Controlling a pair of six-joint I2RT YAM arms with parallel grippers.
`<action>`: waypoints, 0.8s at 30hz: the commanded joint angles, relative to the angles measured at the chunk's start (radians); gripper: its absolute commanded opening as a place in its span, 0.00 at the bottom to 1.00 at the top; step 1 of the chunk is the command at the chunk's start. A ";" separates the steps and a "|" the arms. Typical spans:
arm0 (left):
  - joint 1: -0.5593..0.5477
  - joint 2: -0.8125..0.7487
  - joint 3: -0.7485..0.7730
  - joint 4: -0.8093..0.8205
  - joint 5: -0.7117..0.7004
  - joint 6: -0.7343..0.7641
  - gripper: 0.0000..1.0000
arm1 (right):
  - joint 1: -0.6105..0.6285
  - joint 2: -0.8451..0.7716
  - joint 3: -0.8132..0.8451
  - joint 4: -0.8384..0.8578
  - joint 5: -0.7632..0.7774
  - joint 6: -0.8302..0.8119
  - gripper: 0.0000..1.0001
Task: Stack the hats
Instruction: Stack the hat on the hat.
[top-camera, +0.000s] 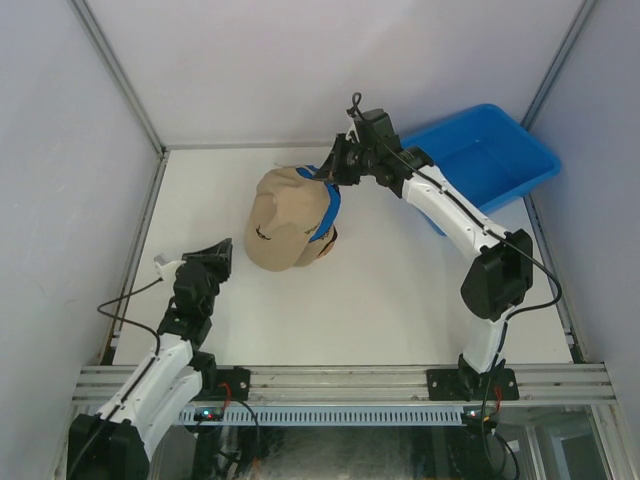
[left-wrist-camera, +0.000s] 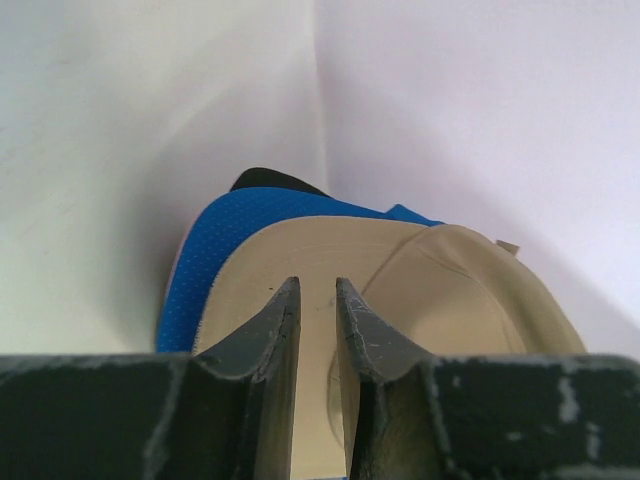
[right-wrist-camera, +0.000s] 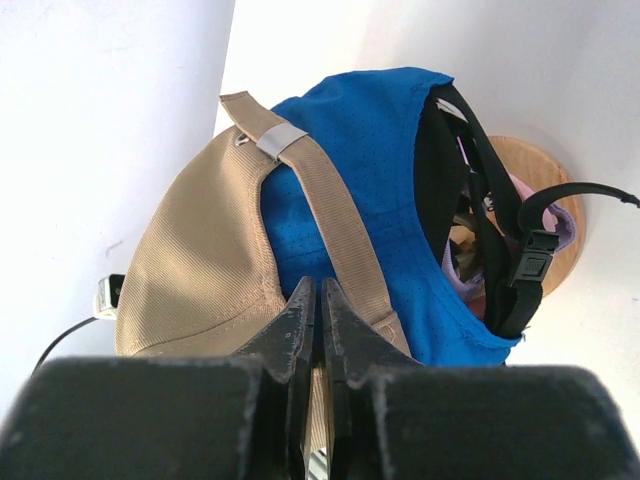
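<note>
— What sits at the left edge?
— The left gripper (top-camera: 222, 248), raised above the table (top-camera: 400, 300) near its left border and the side wall (top-camera: 60, 200). Its fingers stand slightly spread, with a narrow slit between them and nothing in it.
— Any room around it?
— A narrow strip of bare white table separates it from the hats, so they are close together. The near half of the table lies open across to the right arm (top-camera: 450, 215).
— And the hats?
— They are piled mid-table, toward the back. The tan cap (top-camera: 285, 225) is on top, its brim turned toward the left gripper. The blue cap (top-camera: 333, 205) shows under it as a rim along the right side. From the right wrist, a black cap (right-wrist-camera: 435, 170) is seen nested inside the blue one, with the wooden stand (right-wrist-camera: 540, 170) beneath the pile.
— The right gripper?
— The right gripper (top-camera: 332, 178) is at the pile's back edge. Its fingers are pressed together on a thin strip of tan, apparently the tan cap's strap.
— Farther right?
— The blue bin (top-camera: 530, 150) sits at an angle in the back right corner, behind the right arm. Bare table runs from the pile to the right border.
</note>
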 joint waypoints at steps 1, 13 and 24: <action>-0.003 0.044 0.066 0.015 -0.002 -0.002 0.25 | -0.009 -0.063 -0.016 0.010 0.035 -0.039 0.00; -0.003 0.188 0.190 0.095 0.139 0.106 0.36 | -0.002 -0.108 -0.008 -0.046 0.129 -0.106 0.00; -0.004 0.354 0.461 0.115 0.338 0.248 0.43 | 0.038 -0.104 0.014 -0.080 0.209 -0.157 0.00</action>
